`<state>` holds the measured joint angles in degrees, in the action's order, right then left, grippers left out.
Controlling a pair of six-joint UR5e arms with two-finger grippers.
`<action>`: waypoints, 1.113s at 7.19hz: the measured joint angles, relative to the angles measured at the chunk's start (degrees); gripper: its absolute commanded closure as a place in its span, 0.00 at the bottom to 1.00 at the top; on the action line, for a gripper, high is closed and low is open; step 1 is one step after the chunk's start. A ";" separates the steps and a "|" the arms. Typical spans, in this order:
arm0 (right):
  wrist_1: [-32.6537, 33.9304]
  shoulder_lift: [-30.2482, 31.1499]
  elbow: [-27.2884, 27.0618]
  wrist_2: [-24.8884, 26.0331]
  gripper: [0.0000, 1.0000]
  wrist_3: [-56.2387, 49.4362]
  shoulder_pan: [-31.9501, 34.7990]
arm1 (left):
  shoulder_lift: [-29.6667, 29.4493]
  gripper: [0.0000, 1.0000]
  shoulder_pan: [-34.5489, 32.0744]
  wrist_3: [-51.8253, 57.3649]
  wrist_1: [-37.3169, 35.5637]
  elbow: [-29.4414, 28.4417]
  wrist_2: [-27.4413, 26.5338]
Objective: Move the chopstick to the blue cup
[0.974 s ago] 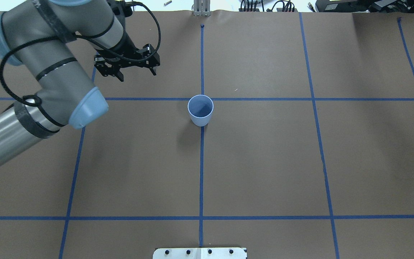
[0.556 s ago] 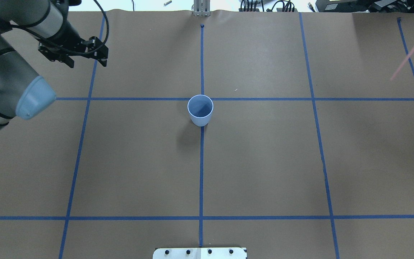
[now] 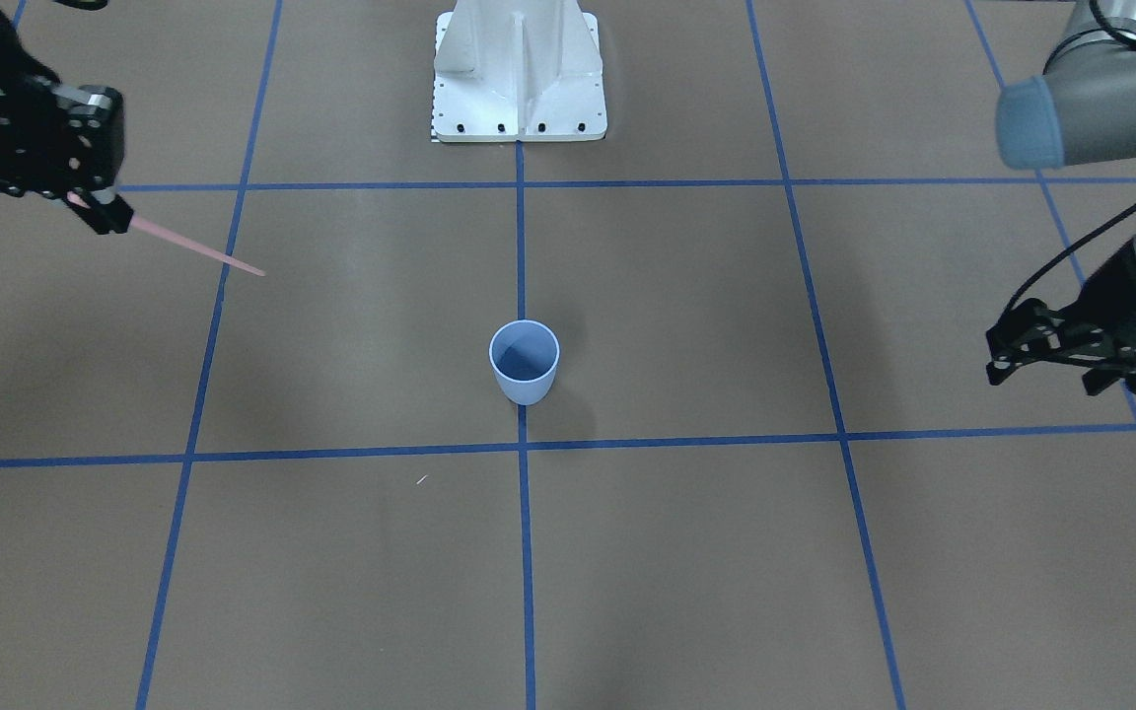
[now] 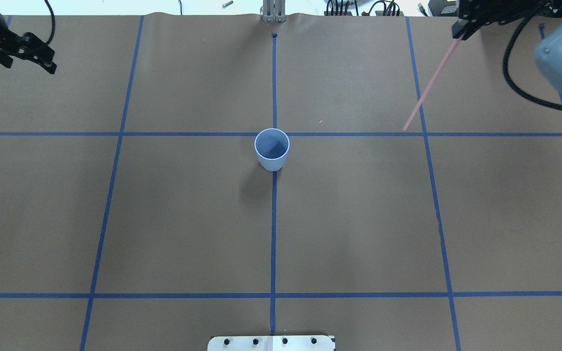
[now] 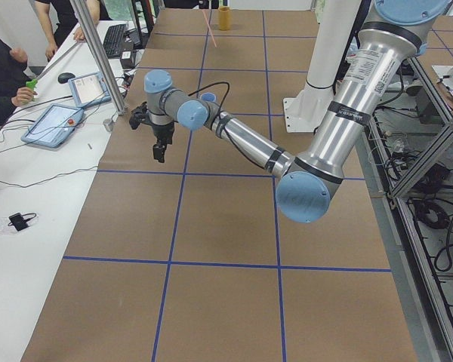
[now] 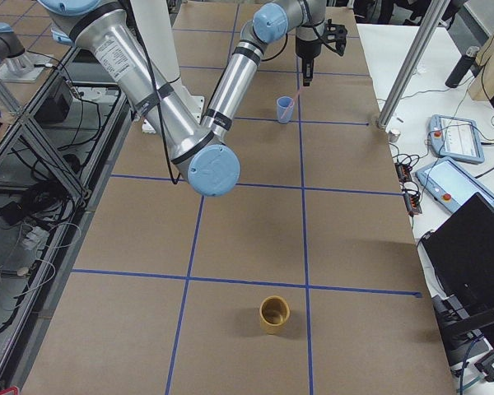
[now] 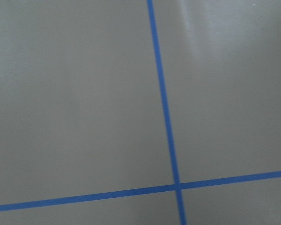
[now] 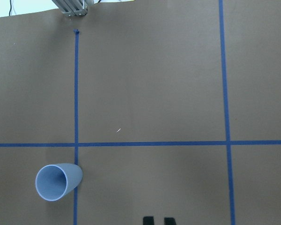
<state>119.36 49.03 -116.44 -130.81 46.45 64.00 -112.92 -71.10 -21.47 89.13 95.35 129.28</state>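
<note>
The blue cup [image 4: 272, 147] stands upright and empty at the table's centre; it also shows in the front view [image 3: 525, 361] and the right wrist view [image 8: 56, 182]. My right gripper [image 4: 458, 32] is shut on one thin pale pink chopstick [image 4: 430, 85] and holds it in the air, slanted, its tip pointing toward the cup from the far right. The front view shows this gripper [image 3: 112, 217] and the chopstick [image 3: 198, 252]. My left gripper [image 4: 26, 59] is open and empty at the far left, well away from the cup, and shows in the front view [image 3: 1046, 379].
A tan cup [image 6: 273, 314] stands near the table's right end. The white robot base plate [image 3: 519, 99] sits at the near middle edge. Blue tape lines grid the brown table cover [image 4: 359, 219]. Operators and tablets [image 5: 57, 121] are at a side table.
My left arm has swung away from the cup to the far left. My right gripper has come in from the right edge with the chopstick, its tip closer to the cup.
</note>
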 measured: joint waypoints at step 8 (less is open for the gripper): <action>-8.37 -19.52 21.08 14.82 1.00 13.51 -17.32 | 1.57 0.01 -6.38 13.17 0.44 -6.88 1.51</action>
<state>110.99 29.51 -95.36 -115.99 59.97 46.68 -111.34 -77.48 -8.30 89.57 88.47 130.78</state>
